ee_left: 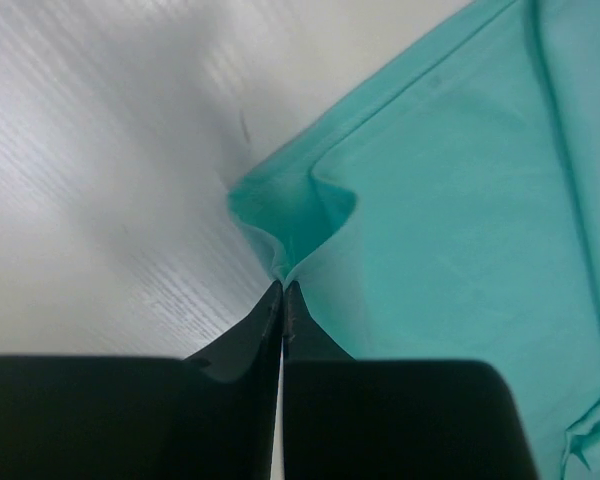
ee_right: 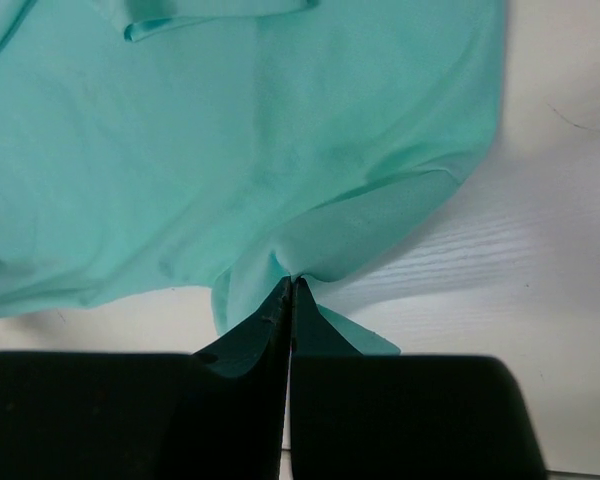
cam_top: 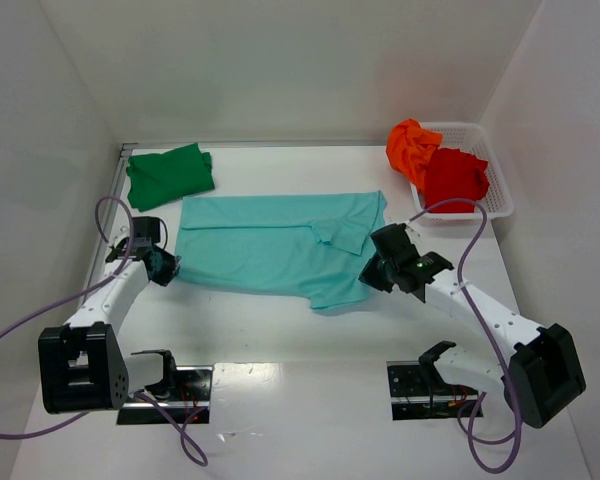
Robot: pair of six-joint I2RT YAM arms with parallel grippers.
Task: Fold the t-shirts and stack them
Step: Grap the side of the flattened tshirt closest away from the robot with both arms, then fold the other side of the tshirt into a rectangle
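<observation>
The light teal t-shirt (cam_top: 270, 245) lies mid-table with its far side folded over. My left gripper (cam_top: 167, 266) is shut on its near left corner, and the pinched cloth (ee_left: 290, 215) puckers up at the fingertips. My right gripper (cam_top: 372, 272) is shut on its near right edge, where the cloth (ee_right: 310, 235) bunches. The dark green t-shirt (cam_top: 170, 175) lies folded at the far left. The bright orange t-shirt (cam_top: 413, 148) and the red t-shirt (cam_top: 454, 178) lie crumpled in the basket.
The white mesh basket (cam_top: 492, 165) stands at the far right against the white wall. White walls enclose the table on the left, back and right. Purple cables (cam_top: 105, 225) loop beside both arms.
</observation>
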